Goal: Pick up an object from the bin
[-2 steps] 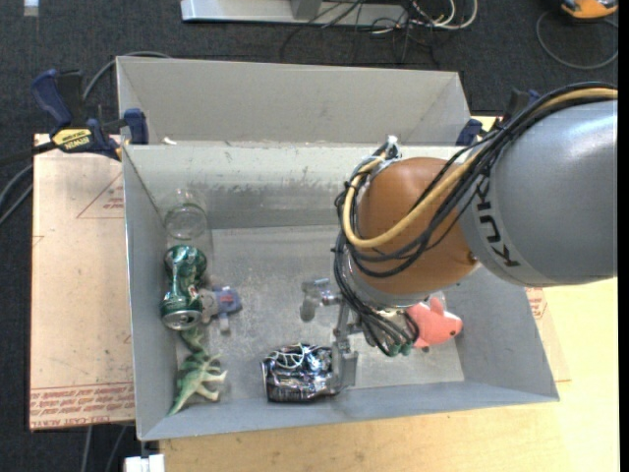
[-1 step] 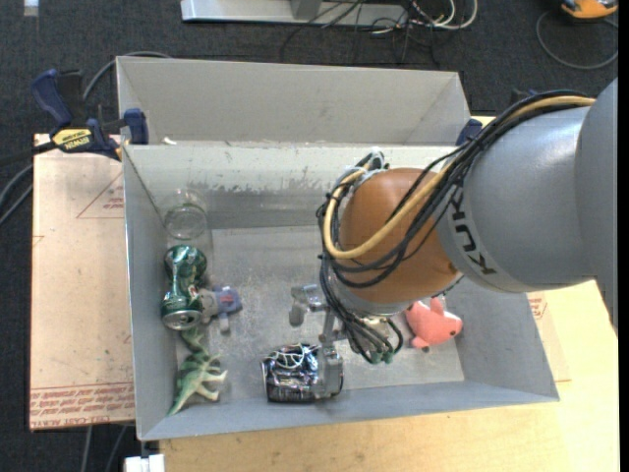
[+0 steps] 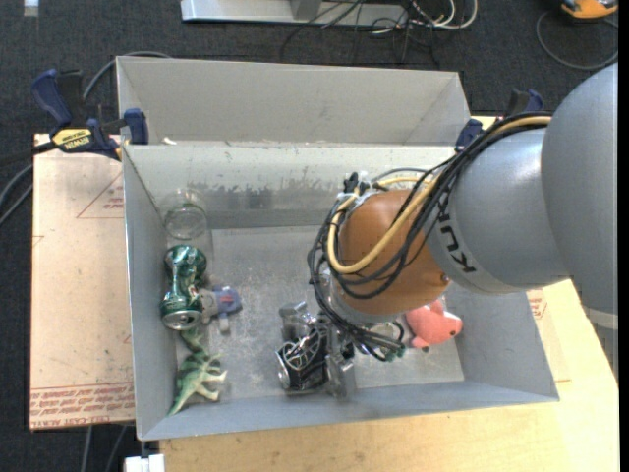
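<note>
One arm (image 3: 511, 205) points down from the right, fingers (image 3: 313, 360) near the bin's (image 3: 147, 264) front wall, spread unclear.

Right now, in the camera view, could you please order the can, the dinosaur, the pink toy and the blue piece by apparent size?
1. can
2. dinosaur, nearly as large as number one, so these two are close
3. pink toy, partly hidden, so its place is unsure
4. blue piece, clearly smallest

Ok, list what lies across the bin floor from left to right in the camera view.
Crushed green can → small blue thing → gripper → pink toy. Clear cup and green dinosaur share the can's column, so unplaced.
</note>
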`<control>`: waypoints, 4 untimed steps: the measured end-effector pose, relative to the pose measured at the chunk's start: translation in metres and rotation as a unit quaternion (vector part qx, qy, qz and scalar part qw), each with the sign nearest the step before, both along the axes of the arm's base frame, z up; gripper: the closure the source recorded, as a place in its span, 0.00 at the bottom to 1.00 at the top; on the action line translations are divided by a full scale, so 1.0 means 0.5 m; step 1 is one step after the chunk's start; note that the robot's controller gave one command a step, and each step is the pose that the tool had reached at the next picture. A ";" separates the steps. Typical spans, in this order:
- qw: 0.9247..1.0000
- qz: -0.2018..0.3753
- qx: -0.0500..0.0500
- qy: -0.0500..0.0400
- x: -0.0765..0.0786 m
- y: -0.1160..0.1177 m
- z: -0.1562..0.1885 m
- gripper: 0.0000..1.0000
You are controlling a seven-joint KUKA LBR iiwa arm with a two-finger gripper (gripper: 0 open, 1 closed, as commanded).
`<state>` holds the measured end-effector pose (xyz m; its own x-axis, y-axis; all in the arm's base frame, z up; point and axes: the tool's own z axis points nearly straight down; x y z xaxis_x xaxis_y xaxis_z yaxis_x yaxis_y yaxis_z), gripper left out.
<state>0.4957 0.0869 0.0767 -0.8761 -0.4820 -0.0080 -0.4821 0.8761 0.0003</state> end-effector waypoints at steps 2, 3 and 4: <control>0.996 -0.092 0.000 -0.004 -0.010 0.008 -0.003 1.00; 0.995 -0.102 0.001 -0.002 0.002 0.008 0.175 1.00; 0.997 -0.079 0.002 -0.008 -0.019 0.003 0.304 1.00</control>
